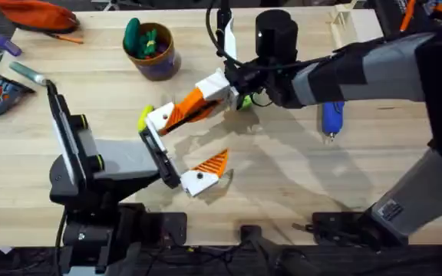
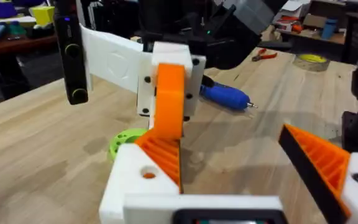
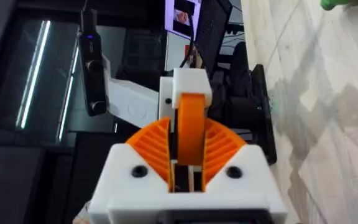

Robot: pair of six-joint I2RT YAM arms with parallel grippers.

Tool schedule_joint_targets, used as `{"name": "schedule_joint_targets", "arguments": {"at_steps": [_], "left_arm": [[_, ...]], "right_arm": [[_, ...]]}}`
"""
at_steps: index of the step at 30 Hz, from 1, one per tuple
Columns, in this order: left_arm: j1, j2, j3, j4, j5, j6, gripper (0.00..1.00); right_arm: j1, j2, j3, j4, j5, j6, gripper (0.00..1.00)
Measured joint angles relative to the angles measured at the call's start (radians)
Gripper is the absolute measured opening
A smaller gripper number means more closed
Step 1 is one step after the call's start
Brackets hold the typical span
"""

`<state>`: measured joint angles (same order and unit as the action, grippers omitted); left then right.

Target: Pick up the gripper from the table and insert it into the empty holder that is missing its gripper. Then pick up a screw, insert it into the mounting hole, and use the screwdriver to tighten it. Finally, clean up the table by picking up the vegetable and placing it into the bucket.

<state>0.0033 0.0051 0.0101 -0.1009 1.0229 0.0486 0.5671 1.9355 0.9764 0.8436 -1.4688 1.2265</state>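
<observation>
- The right gripper (image 1: 186, 110) reaches across the middle of the table (image 1: 282, 176). Its fingers are closed on the gripper (image 1: 192, 102), the orange ribbed piece, which meets the holder (image 1: 158, 120), the white mount on the left gripper (image 1: 181, 151).
- In the overhead view the orange piece's long axis runs diagonally, its narrow end pointing away from the left arm's mount.
- The left gripper stands wide open. One finger bears an orange pad (image 1: 212, 162); so does the other.
- The screwdriver (image 1: 331, 116) lies on the wood right of centre, its long axis running toward the arms' bases, with the metal tip at the nearer end.
- The bucket (image 1: 153, 52) stands at the far left, with toys inside.
</observation>
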Motion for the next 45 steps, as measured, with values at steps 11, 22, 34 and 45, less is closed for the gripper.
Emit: {"name": "schedule_joint_targets", "arguments": {"at_steps": [11, 22, 34, 45], "left_arm": [[0.000, 0.000, 0.000, 0.000, 0.005, -0.004, 0.987], [0.000, 0.000, 0.000, 0.000, 0.005, -0.004, 0.985], [0.000, 0.000, 0.000, 0.000, 0.005, -0.004, 0.985], [0.000, 0.000, 0.000, 0.000, 0.005, -0.004, 0.986]], "right_arm": [[0.006, 0.000, 0.005, 0.002, 0.000, 0.000, 0.677], [0.002, 0.000, 0.005, 0.002, 0.001, -0.001, 0.969], [-0.059, 0.000, 0.005, 0.002, 0.001, -0.008, 0.979], [-0.191, -0.053, 0.005, -0.205, 0.002, -0.106, 0.981]]}}
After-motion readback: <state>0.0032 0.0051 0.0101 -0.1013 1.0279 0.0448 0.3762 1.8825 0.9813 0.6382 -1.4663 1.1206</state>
